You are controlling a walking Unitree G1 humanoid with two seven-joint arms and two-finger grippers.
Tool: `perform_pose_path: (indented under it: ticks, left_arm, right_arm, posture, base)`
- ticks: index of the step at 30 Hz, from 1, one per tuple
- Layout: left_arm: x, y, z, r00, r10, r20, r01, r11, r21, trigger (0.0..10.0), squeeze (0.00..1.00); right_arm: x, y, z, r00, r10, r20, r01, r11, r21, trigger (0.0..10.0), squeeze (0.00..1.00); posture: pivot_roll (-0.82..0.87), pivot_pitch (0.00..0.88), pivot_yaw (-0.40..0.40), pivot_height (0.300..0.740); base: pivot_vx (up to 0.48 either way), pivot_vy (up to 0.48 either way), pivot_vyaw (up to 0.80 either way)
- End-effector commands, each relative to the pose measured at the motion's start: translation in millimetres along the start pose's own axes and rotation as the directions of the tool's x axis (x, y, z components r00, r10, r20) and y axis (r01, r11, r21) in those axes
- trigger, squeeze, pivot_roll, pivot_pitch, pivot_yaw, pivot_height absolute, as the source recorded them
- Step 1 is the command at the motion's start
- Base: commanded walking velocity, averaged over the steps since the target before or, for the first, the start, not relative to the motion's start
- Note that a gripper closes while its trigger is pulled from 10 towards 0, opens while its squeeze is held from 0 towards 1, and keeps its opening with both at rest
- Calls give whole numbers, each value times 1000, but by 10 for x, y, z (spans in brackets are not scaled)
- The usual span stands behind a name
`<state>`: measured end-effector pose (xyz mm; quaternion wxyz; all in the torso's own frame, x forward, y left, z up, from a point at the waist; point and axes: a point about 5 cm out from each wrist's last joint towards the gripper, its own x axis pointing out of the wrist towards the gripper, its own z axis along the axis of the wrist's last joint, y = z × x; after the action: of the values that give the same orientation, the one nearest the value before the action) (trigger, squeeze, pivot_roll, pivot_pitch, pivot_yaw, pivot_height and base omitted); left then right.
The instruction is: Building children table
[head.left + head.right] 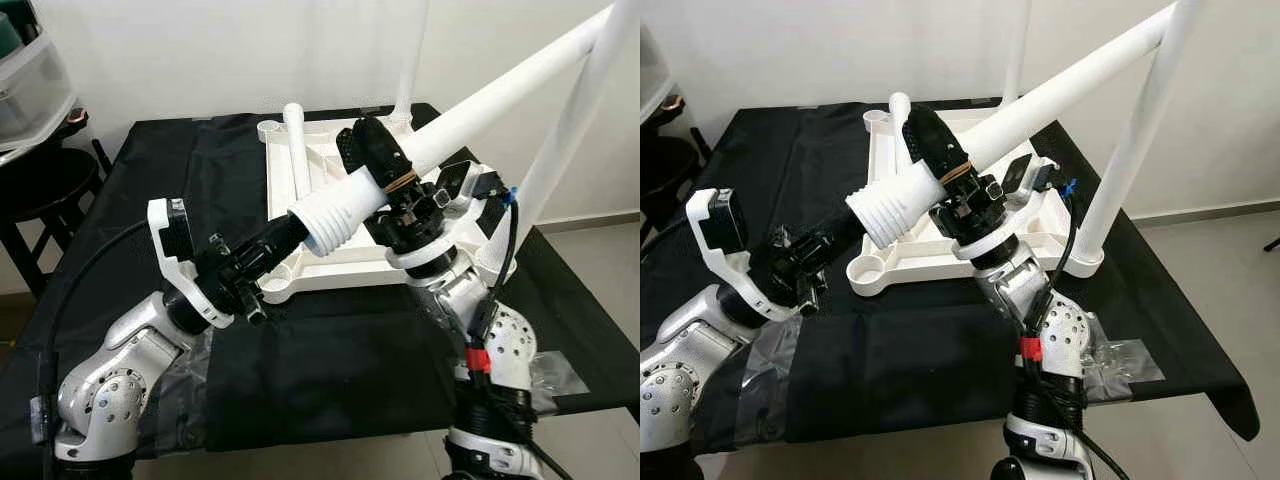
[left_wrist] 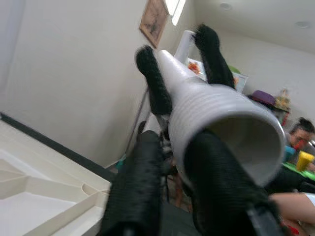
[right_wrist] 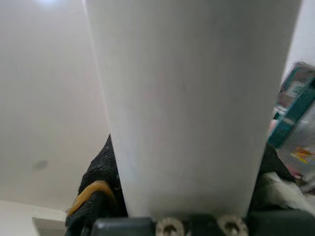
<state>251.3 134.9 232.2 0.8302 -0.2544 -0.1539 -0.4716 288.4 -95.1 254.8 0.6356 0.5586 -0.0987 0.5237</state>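
Note:
The white tabletop (image 1: pixel 300 272) lies upside down on the black-covered table (image 1: pixel 160 170). A long white leg (image 1: pixel 480 105) slants over it, its ribbed threaded end (image 1: pixel 335 215) low and its far end up at the top right. My right gripper (image 1: pixel 378 165) is shut on this leg just above the ribs; one finger has a rubber band on it. My left gripper (image 1: pixel 288 235) reaches to the open threaded end (image 2: pixel 231 132), its fingers (image 2: pixel 140 187) pinched on the rim. Upright legs stand at the right corner (image 1: pixel 1130 150) and the back (image 1: pixel 1017 50).
A short white tube (image 1: pixel 296 150) leans in the tabletop's back left part. A dark stool (image 1: pixel 40 190) and plastic drawers (image 1: pixel 30 85) stand left of the table. The table's front edge is near my body. A person (image 2: pixel 300 142) sits far off.

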Motion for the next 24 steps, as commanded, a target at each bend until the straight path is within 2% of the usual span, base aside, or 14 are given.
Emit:
perform_pose_path:
  ticks: [1, 4, 6, 7, 9, 11, 13, 14, 15, 18, 20, 22, 23, 24]
  left_arm:
    - [-23, 49, 22, 999, 29, 15, -29, 999, -30, 10000, 1000]
    - [-36, 57, 47, 999, 35, 27, -34, 999, -35, 10000, 1000]
    - [-142, 93, 84, 998, 55, 15, -55, 998, -30, 10000, 1000]
    - [-142, 93, 84, 998, 55, 15, -55, 998, -30, 10000, 1000]
    - [-277, 168, 98, 994, 113, -3, -113, 993, -17, 10000, 1000]
    - [-277, 168, 98, 994, 113, -3, -113, 993, -17, 10000, 1000]
    - [-642, 409, 28, 949, 309, -57, -307, 951, 30, 10000, 1000]
    - [-642, 409, 28, 949, 309, -57, -307, 951, 30, 10000, 1000]
    - [-828, 509, -13, 912, 401, -85, -397, 916, 59, 10000, 1000]
    - [-942, 563, -38, 885, 454, -101, -448, 891, 77, 10000, 1000]
    - [-1188, 672, -85, 794, 600, -100, -590, 799, 115, 10000, 1000]
    - [-1188, 672, -85, 794, 600, -100, -590, 799, 115, 10000, 1000]
    - [-1266, 709, -101, 748, 658, -88, -646, 753, 125, 10000, 1000]
    - [-1266, 709, -101, 748, 658, -88, -646, 753, 125, 10000, 1000]
  right_arm:
    - [26, 19, -12, 1000, -8, -13, 8, 999, -35, 0, 0]
    - [37, 2, -2, 1000, -24, -4, 24, 999, -45, 0, 0]
    - [115, -53, 30, 995, -101, 5, 101, 983, -152, 0, 0]
    - [115, -53, 30, 995, -101, 5, 101, 983, -152, 0, 0]
    - [206, -88, 83, 985, -170, 34, 173, 949, -264, 0, 0]
    - [206, -88, 83, 985, -170, 34, 173, 949, -264, 0, 0]
    - [308, -111, 85, 970, -241, -17, 204, 855, -477, 0, 0]
    - [308, -111, 85, 970, -241, -17, 204, 855, -477, 0, 0]
    - [344, -116, 60, 963, -263, -51, 191, 809, -556, 0, 0]
    - [363, -120, 41, 958, -276, -72, 179, 779, -601, 0, 0]
    - [398, -157, -62, 938, -319, -136, 142, 710, -690, 0, 0]
    - [398, -157, -62, 938, -319, -136, 142, 710, -690, 0, 0]
    - [403, -192, -115, 919, -356, -170, 116, 656, -746, 0, 0]
    - [403, -192, -115, 919, -356, -170, 116, 656, -746, 0, 0]
  posture:
    - [-24, 27, -20, 740]
    - [-22, 26, -21, 740]
    - [-19, 27, -19, 740]
    - [-19, 27, -19, 740]
    - [-16, 28, -18, 740]
    - [-16, 28, -18, 740]
    - [-9, 21, -20, 740]
    - [-9, 21, -20, 740]
    - [-5, 19, -24, 740]
    - [-5, 19, -24, 740]
    - [5, 12, -40, 740]
    - [5, 12, -40, 740]
    - [8, 11, -44, 740]
    - [8, 11, -44, 740]
  base:
    - [0, 0, 0]
    - [0, 0, 0]
    - [0, 0, 0]
    - [0, 0, 0]
    - [0, 0, 0]
    - [0, 0, 0]
    - [0, 0, 0]
    - [0, 0, 0]
    - [0, 0, 0]
    - [0, 0, 0]
    - [0, 0, 0]
    - [0, 0, 0]
    - [0, 0, 0]
    - [0, 0, 0]
